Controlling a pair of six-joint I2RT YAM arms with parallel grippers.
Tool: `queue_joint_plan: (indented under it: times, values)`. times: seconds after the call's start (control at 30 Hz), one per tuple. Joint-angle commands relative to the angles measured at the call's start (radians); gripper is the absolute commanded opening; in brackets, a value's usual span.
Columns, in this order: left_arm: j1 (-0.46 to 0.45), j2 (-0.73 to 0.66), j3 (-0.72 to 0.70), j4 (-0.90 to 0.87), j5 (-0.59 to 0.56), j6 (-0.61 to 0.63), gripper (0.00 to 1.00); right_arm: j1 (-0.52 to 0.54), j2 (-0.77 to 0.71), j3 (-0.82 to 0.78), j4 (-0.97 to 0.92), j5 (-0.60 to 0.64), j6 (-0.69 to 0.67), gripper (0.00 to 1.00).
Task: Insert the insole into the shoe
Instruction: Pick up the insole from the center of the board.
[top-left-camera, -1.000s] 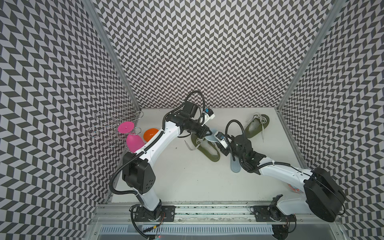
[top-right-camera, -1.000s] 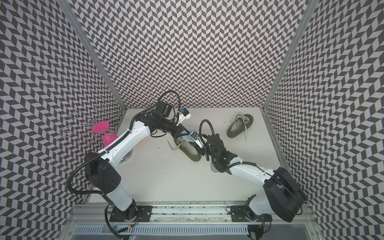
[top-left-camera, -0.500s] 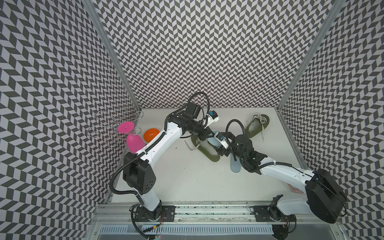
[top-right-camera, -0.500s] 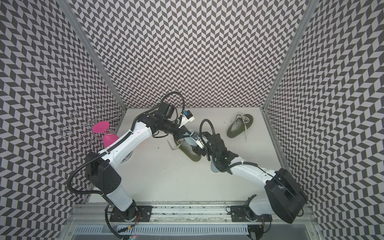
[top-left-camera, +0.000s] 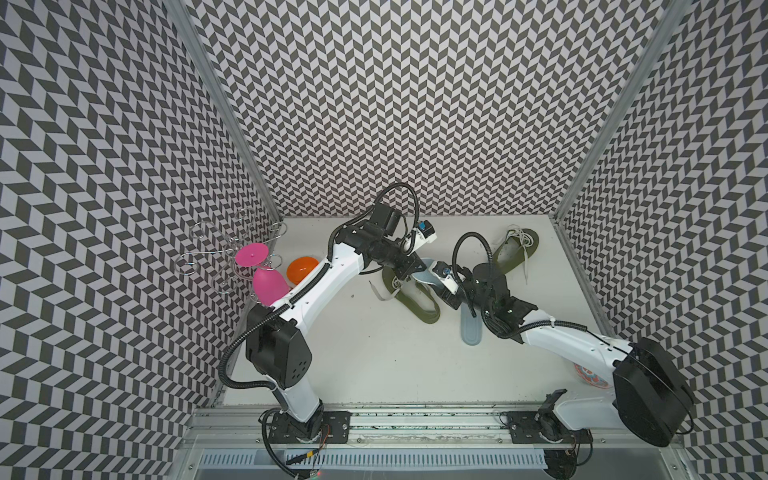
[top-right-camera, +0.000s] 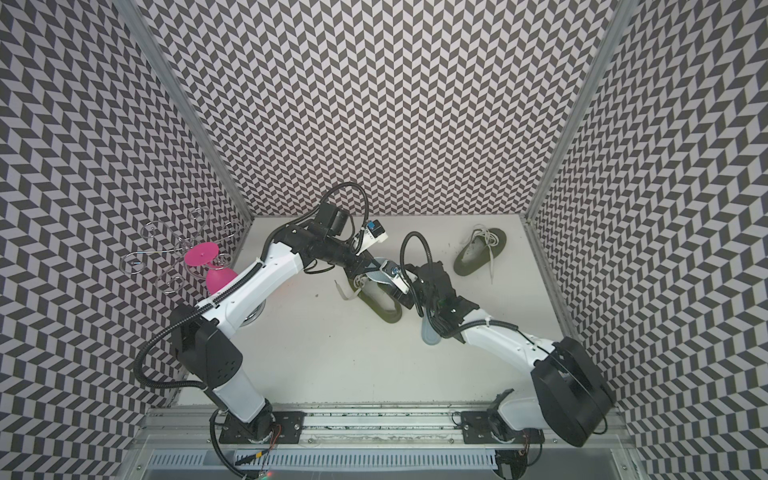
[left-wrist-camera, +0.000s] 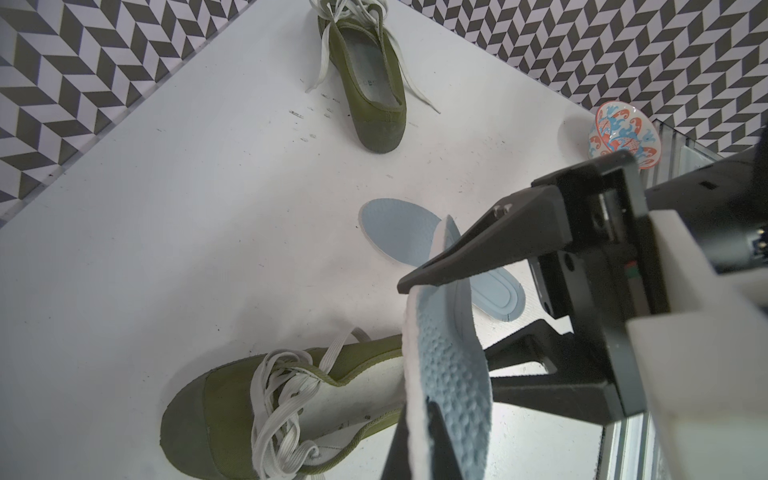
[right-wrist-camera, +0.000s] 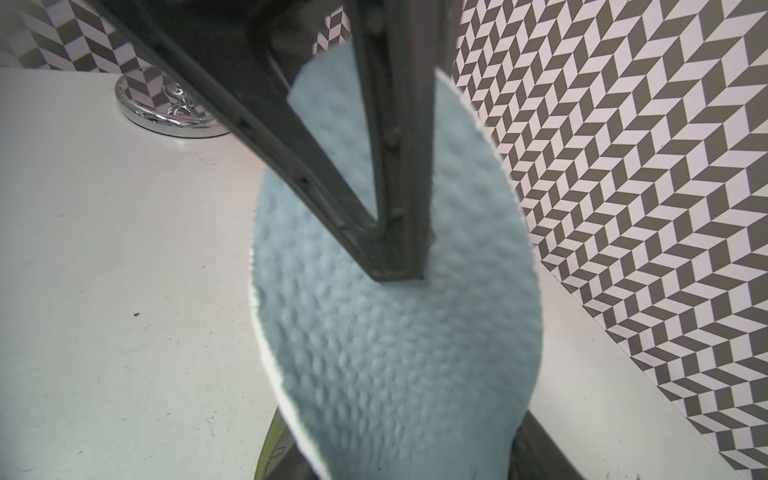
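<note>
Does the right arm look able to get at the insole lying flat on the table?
Probably yes: the flat insole lies uncovered beside that arm. The right hand is at the raised insole, though, so it would need to pull back first.

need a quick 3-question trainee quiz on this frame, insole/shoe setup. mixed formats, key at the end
1. True or false: the left gripper is shut on a light-blue insole.
2. How many green shoes stand on the table?
3. The second insole lies: A inside a shoe; B flat on the table; C upright against a shoe.
Key: 1 true; 2 two; 3 B.
</note>
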Motion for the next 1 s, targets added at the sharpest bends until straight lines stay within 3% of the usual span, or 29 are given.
queue_joint_plan:
  times: [0.0, 0.07, 0.37, 0.6, 0.77, 0.97]
  values:
    - [0.001, -0.009, 0.018, 0.030, -0.036, 0.009, 0.00, -0.005, -0.021, 0.020, 0.044, -0.031, 0.010, 0.53]
    - [0.001, -0.004, 0.010, 0.059, -0.078, -0.032, 0.01, -0.003, -0.022, 0.019, 0.050, -0.016, 0.024, 0.52]
    - [0.001, 0.023, 0.012, 0.119, -0.173, -0.196, 0.46, -0.003, 0.012, 0.069, -0.045, 0.059, 0.075, 0.45]
    - [0.023, -0.060, 0.022, 0.215, -0.199, -0.399, 0.53, -0.004, 0.031, 0.100, -0.127, 0.114, 0.098, 0.44]
    - [0.087, -0.148, -0.034, 0.299, -0.185, -0.543, 0.57, -0.005, 0.053, 0.124, -0.163, 0.145, 0.099, 0.45]
    - [0.118, -0.185, -0.153, 0.204, -0.347, -0.612, 0.58, -0.005, 0.097, 0.230, -0.343, 0.193, 0.174, 0.42]
